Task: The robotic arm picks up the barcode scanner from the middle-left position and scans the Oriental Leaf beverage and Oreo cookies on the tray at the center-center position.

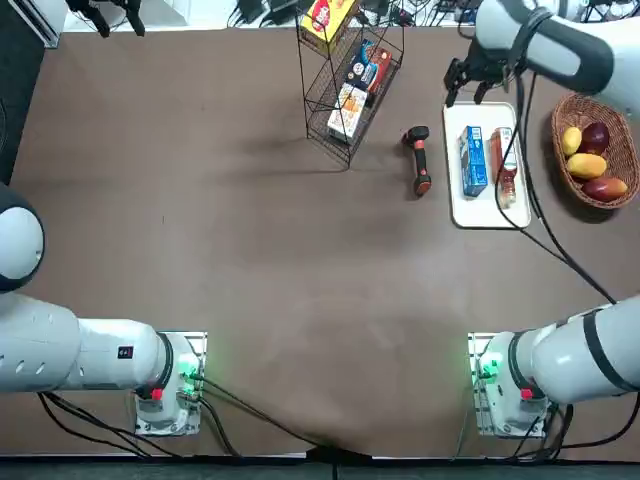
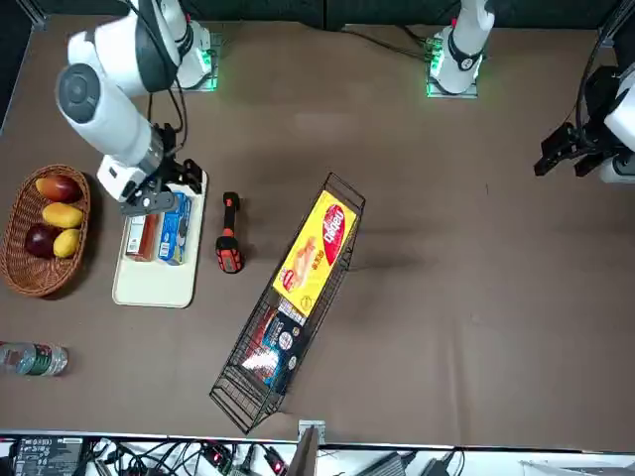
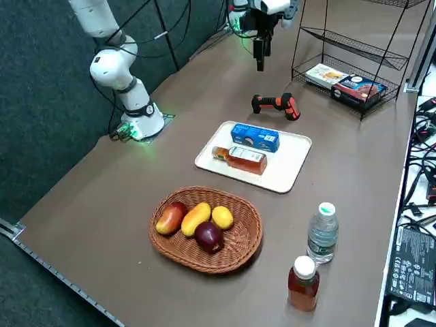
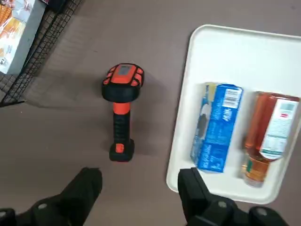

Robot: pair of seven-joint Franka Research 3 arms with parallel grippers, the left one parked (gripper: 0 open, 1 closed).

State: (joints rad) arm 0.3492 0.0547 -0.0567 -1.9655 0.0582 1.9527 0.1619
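Seen from the robot's right side: brown bottle (image 3: 304, 289) and clear bottle (image 3: 323, 237), upright, adjacent. Fruit basket (image 3: 174, 253) follows, then tray (image 3: 285, 178), bearing tea (image 3: 245, 160), lying flat, and Oreo packet (image 3: 255, 136) just beyond. Scanner (image 3: 276, 105) lies on the table past the tray. Right gripper (image 4: 139, 190): raised near the tray, fingers wide open, holding nothing. Wire rack (image 3: 355, 47) stands beyond the scanner

The table (image 1: 270, 270) carries scanner (image 1: 420, 162), tray (image 1: 488, 212), basket (image 3: 238, 255), rack (image 2: 241, 389), bottles (image 3: 322, 237).
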